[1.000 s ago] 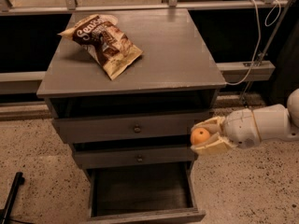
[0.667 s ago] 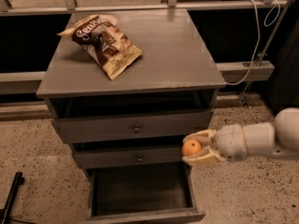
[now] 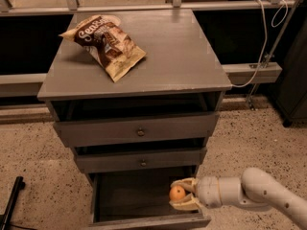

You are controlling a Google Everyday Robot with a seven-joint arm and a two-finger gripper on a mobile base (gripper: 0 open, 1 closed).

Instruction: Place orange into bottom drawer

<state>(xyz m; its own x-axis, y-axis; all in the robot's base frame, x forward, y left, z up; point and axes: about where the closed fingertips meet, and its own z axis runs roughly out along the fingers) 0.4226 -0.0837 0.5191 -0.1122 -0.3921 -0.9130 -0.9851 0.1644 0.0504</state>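
Gripper: your gripper comes in from the right, its fingers clamped on the orange, one finger above the fruit and one below.
What changed: a second ago the fingers were out to the right of the cabinet, level with the knobbed drawer fronts. Now they are lower and further left, beneath the middle drawer front.
Orange: it sits between the fingers and touches nothing else that you can see. It appears to hang over the right end of the dark tray.
Bottom drawer: the bottom drawer is pulled open. Its tray spreads left of and under the fingers, and its plain front board runs just in front of them.
Meaning for the task: the carry looks nearly done — what remains is the release.
Next move: ease the fingers down toward the tray floor before you let go. How high the fruit hangs above it cannot be read from this one view.
Risk: the drawer's right wall is near the fingers, and a round fruit dropped from a height may roll or bounce.
Elsewhere: the chip bag lies well above the fingers on the cabinet top, where it was before — it needs nothing from you.
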